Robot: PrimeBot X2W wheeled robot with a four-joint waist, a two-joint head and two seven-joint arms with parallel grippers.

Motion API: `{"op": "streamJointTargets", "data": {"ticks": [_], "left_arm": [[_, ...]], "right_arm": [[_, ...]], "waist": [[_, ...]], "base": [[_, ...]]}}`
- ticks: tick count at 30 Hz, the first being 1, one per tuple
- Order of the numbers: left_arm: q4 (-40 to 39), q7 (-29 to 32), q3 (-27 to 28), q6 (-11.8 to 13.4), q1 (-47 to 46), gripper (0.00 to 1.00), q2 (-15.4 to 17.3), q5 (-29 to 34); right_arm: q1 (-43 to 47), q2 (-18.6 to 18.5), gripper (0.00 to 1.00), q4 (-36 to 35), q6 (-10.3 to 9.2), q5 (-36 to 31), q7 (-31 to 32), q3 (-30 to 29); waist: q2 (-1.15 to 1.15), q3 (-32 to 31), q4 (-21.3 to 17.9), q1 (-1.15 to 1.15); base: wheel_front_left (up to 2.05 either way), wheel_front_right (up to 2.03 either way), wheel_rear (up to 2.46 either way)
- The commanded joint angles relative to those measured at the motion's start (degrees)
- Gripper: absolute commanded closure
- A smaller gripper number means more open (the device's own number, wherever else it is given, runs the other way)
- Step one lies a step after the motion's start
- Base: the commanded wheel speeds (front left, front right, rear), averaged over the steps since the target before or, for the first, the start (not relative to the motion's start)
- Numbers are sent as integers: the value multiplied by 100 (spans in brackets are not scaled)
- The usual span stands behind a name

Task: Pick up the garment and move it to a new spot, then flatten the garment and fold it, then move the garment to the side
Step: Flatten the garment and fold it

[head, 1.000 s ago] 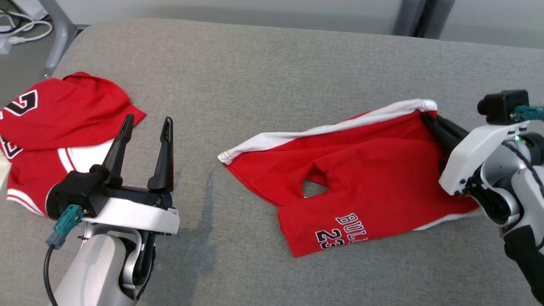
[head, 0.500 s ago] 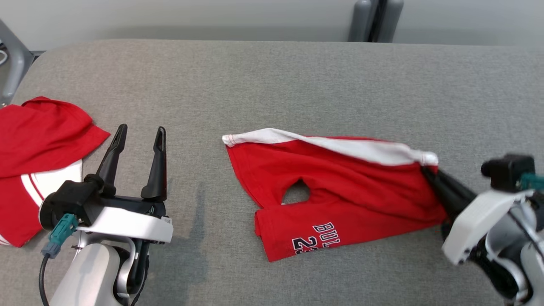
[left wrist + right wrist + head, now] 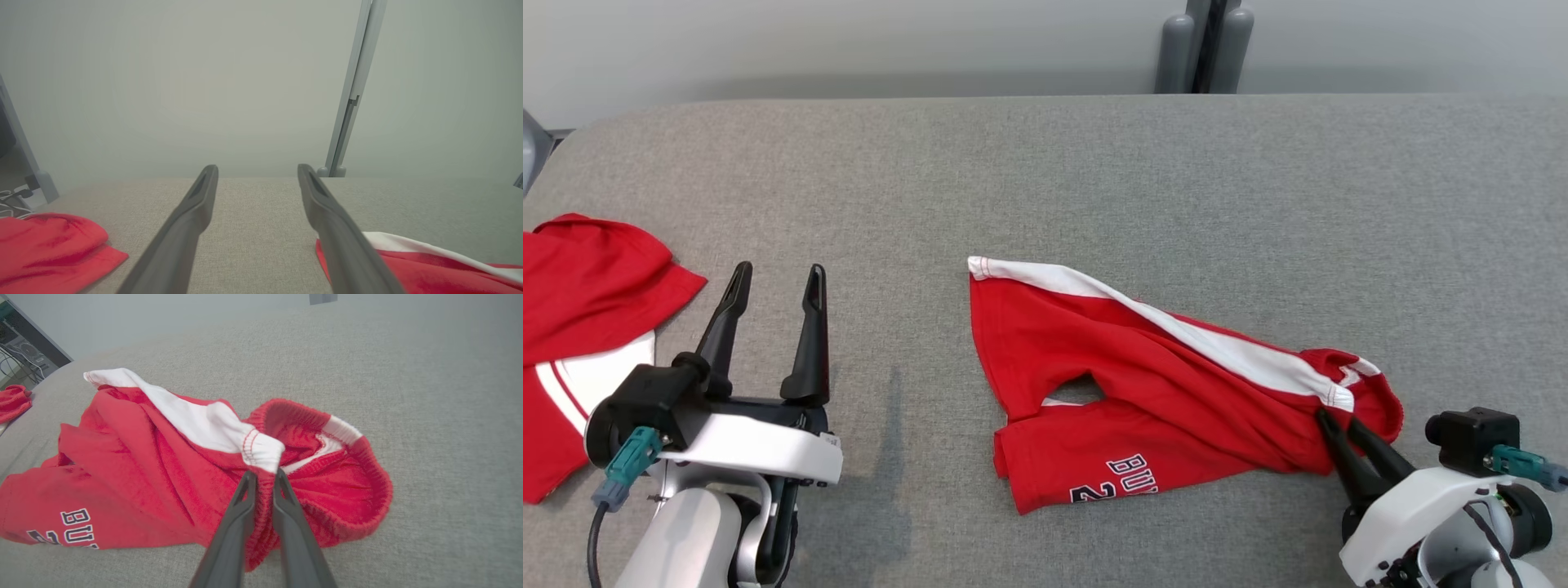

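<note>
open pad (image 3: 907, 204) btwn shorts (image 3: 1143, 384) & jersey (image 3: 588, 286)

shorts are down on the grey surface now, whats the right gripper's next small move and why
Probably open the right gripper fully and back it off. The red shorts already lie on the grey padded surface, bunched at the waistband, where the fingers pinch a fold. Letting go would free that arm for flattening.

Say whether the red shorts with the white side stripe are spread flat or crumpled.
Crumpled: the red white-striped shorts lie bunched, waistband gaping, one leg doubled over.
</note>
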Motion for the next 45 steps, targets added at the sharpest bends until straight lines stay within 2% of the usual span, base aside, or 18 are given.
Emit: {"op": "streamJointTargets", "data": {"ticks": [1,8,18,28,45], "left_arm": [[-22,19,30,38,70,0,46,-19],[-138,85,98,185,253,0,132,-33],[-316,150,162,409,458,0,259,68],[-427,267,70,488,693,0,330,123],[-535,400,-32,567,789,0,393,91]], "right_arm": [[16,-10,0,39,1,-18,-99,-60],[106,96,0,-82,1,-199,-698,-419],[-83,385,0,-955,1,-942,-1341,-1090],[67,494,0,-1161,1,-1261,-1277,-981],[110,608,0,-1099,1,-1284,-1158,-1106]], "waist": [[0,-34,-32,0],[0,-210,-175,0],[0,-496,-286,0],[0,-742,-278,0],[0,-754,-236,0]], "base": [[0,0,0],[0,0,0],[0,0,0],[0,0,0],[0,0,0]]}}
